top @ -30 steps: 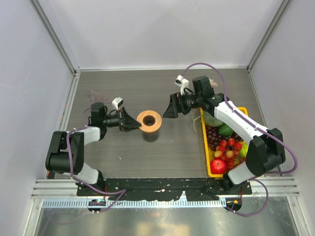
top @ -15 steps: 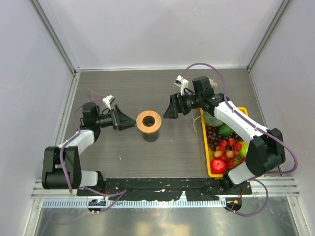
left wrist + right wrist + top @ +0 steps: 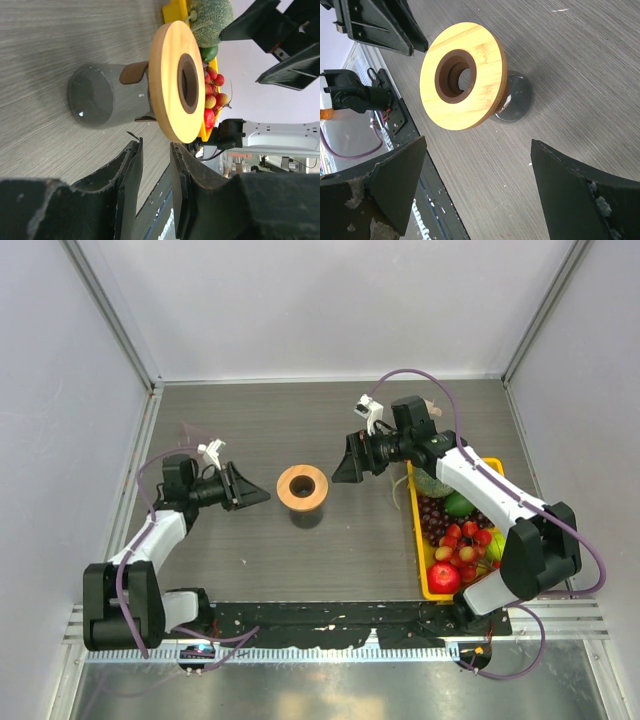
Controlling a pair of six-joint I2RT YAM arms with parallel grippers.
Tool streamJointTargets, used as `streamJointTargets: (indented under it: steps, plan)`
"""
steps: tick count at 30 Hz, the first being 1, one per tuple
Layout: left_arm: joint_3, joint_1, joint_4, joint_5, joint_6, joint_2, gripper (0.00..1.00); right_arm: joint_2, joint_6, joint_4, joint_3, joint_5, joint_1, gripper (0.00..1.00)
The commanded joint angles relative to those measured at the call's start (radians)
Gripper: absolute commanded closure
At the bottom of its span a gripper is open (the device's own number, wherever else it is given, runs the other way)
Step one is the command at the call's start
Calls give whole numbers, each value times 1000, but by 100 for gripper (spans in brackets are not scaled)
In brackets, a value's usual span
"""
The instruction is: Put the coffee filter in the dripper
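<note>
Wood-collared dripper (image 3: pixel 285 487) stands upright mid-table (image 3: pixel 300 570), about the same spot as a second ago. Filter: can't make it out in any view.

Changes:
- Left gripper (image 3: pixel 262 497) has backed off. A second ago its tips were against the collar's left rim. Now a clear strip of table lies between them.
- Left elbow has swung toward the near rail, and the forearm now slants over the table's left side.
- Left jaws stand at a narrow slit with nothing in it, so released. The left wrist view shows them pointed at the dripper's grey body below the collar.
- Right gripper (image 3: pixel 338 460) hasn't moved. It hovers up-right of the dripper, apart from it, jaws spread wide and empty. Its wrist view frames the collar between them.

Room:
- Bare table on every side of the dripper, most of it toward the back wall (image 3: pixel 300 310) and the near rail (image 3: pixel 340 620).
- Yellow tray (image 3: pixel 421 560) of fruit hugs the table's right edge, well apart from the dripper and partly under the right forearm.
- Left side is tighter, since the left arm sits near the table's left edge.
- Only the dripper stands between the two grippers.
</note>
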Motion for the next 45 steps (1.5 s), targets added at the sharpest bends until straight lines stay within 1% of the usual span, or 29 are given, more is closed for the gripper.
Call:
streamJointTargets:
  steps: [1, 2, 3, 6, 19, 22, 23, 25, 27, 29, 30, 31, 33, 34, 35, 36, 37, 38, 39, 41, 44, 45]
  plan:
    - [53, -32, -5, -7, 27, 33, 65, -50, -10, 14, 3, -17, 1, 8]
    - [52, -32, 8, -9, 23, 38, 65, -47, -10, 14, 5, -16, 1, 8]
    - [52, -71, 18, -7, 17, 39, 65, -46, -10, 14, 5, -16, -1, 8]
    - [49, -98, 60, -9, -2, 49, 67, -41, -8, 14, 7, -19, 1, 8]
    - [66, -136, 138, 26, -35, 98, 72, -29, -8, 15, 10, -25, 1, 8]
    - [69, -138, 137, 28, -36, 101, 72, -26, -8, 14, 10, -26, 1, 8]
    - [66, -139, 129, 30, -32, 98, 70, -27, -8, 14, 10, -23, 1, 8]
    - [64, -127, 98, 28, -17, 86, 60, -32, -11, 12, 8, -22, 1, 8]
    - [63, -90, 72, 31, -8, 61, 45, -38, -16, 8, 8, -16, 1, 8]
    - [76, -9, 7, 39, 50, 5, 39, -47, -22, 0, 11, -14, -1, 8]
    - [101, 23, -56, 30, 128, -29, 36, -55, -25, -3, 14, -12, 1, 8]
    - [134, 54, -177, -1, 211, -72, 33, -59, -34, -12, 17, -5, 1, 8]
    - [205, 114, -375, -81, 375, -132, 27, -69, -42, -18, 25, 6, -1, 8]
    - [254, 146, -455, -157, 464, -143, 23, -73, -44, -20, 28, 7, 1, 8]
    - [301, 172, -569, -227, 550, -138, 21, -75, -44, -21, 33, 9, 1, 8]
    - [355, 200, -640, -274, 629, -126, 19, -76, -44, -21, 33, 6, 1, 8]
    - [389, 221, -674, -333, 723, -113, 17, -78, -44, -21, 31, 9, 1, 8]
    - [408, 249, -669, -389, 754, -100, 14, -79, -44, -21, 33, 11, 1, 8]
    - [411, 273, -647, -415, 789, -85, 12, -81, -45, -20, 30, 12, 1, 8]
    - [432, 321, -612, -429, 829, -39, 9, -81, -45, -18, 26, 11, 1, 8]
    - [510, 332, -587, -489, 854, 87, 8, -85, -45, -21, 26, 9, 1, 8]
    - [532, 335, -595, -480, 872, 130, 6, -87, -44, -23, 26, 9, 1, 7]
